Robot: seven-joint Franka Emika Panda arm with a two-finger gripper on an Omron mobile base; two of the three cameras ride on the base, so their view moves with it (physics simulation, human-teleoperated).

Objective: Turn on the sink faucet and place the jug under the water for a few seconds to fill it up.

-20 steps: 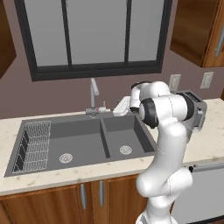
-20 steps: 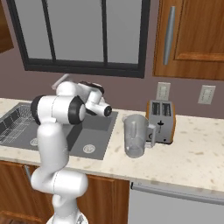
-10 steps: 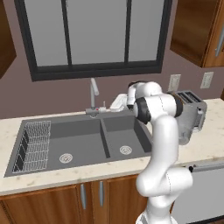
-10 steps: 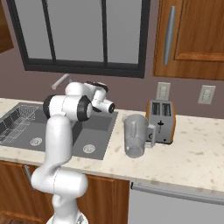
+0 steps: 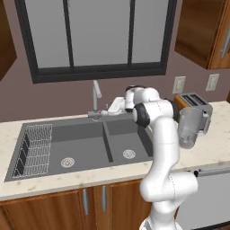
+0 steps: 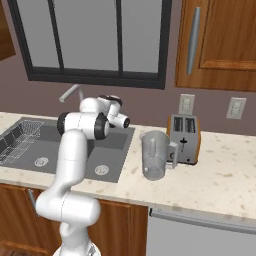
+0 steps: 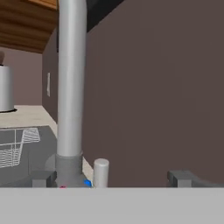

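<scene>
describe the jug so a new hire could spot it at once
Start at the dark double sink under the window and go along the counter toward the wall sockets. The jug stands upright on the counter between the sink and the toaster. It is see-through grey with a side handle; the toaster is brown-sided and solid.

sink faucet (image 5: 95,96) — smooth matt grey metal; jug (image 6: 153,155) — translucent, glassy; counter (image 6: 220,182) — speckled stone; cabinets (image 6: 220,40) — wood.
</scene>
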